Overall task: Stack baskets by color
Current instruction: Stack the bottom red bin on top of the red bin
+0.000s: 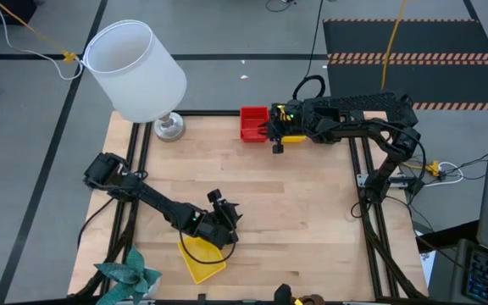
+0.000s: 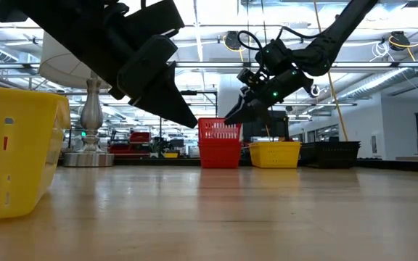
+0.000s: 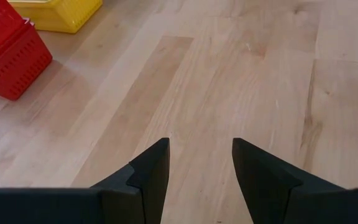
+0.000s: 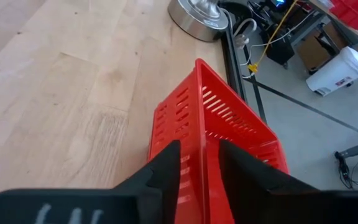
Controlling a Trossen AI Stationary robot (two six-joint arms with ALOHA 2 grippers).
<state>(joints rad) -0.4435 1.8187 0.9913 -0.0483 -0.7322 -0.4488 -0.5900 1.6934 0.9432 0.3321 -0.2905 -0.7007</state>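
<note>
No legible writing anywhere; pale wood bench (image 1: 312,195), taped floor beyond; right tool (image 4: 199,163) narrowly astride red baskets' (image 1: 253,122) wall at far edge; left tool (image 3: 199,163) wide, empty, beside yellow basket (image 1: 202,257).

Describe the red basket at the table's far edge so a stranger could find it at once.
Start at the white lampshade over the wooden table's far left corner and move right along that edge. The red perforated plastic basket sits there, with the right gripper straddling its wall. Its immediate neighbour under the arm is yellow; this one is red.
</note>
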